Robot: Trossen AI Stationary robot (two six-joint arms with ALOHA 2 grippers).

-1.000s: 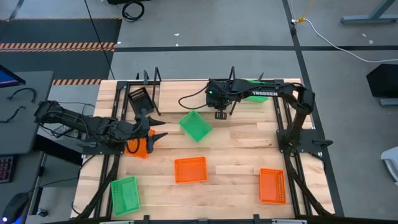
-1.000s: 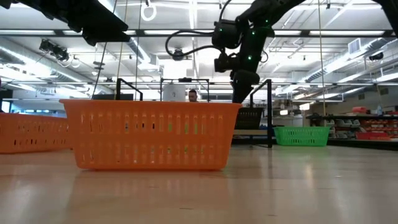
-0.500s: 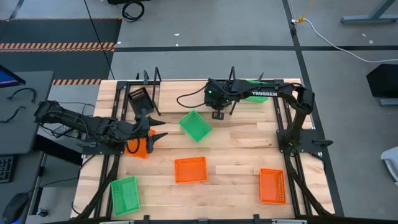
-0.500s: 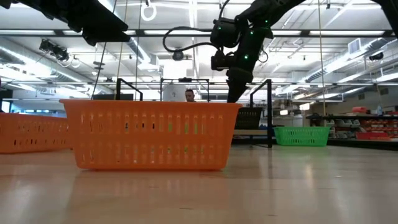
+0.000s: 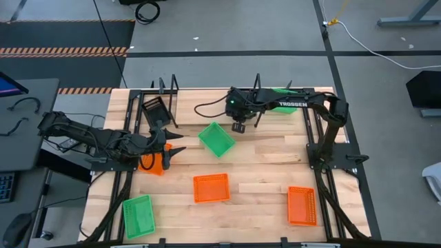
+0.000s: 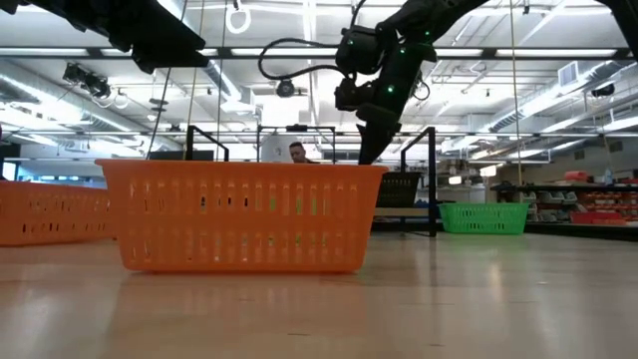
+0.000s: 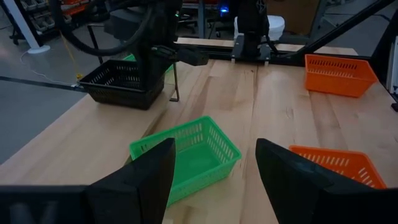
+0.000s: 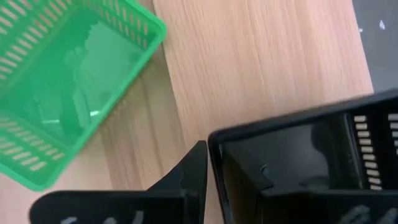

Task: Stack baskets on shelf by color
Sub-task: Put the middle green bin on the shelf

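Desk point(image 5: 262, 165): pale butcher-block wood, planked, matte; carries all items. Shelf point(image 5: 165, 93): thin black metal upright frames along the twelve o'clock edge, with one green basket point(image 5: 281, 91) already resting at its one o'clock end. Right arm: over the last second it has slid a little toward nine o'clock along the shelf line, which I read as an approach to the loose green basket point(image 5: 216, 138) lying tilted near desk centre; right claw point(image 5: 238, 127) hangs just beside that basket's one o'clock corner, fingers nearly together, holding nothing visible. Left arm: unchanged at nine o'clock; left claw point(image 5: 173, 151) spread wide, empty, pointing at the same basket. Baskets, all rectangular moulded plastic with slotted mesh walls and smooth rims: orange basket point(image 5: 211, 187) at six o'clock; another orange basket point(image 5: 302, 205) at five o'clock; another green basket point(image 5: 138, 215) at seven o'clock; black basket point(image 5: 154, 110) at eleven o'clock by the frames; a further orange one point(image 5: 153, 163) partly under the left arm. Most sorting appears undone.
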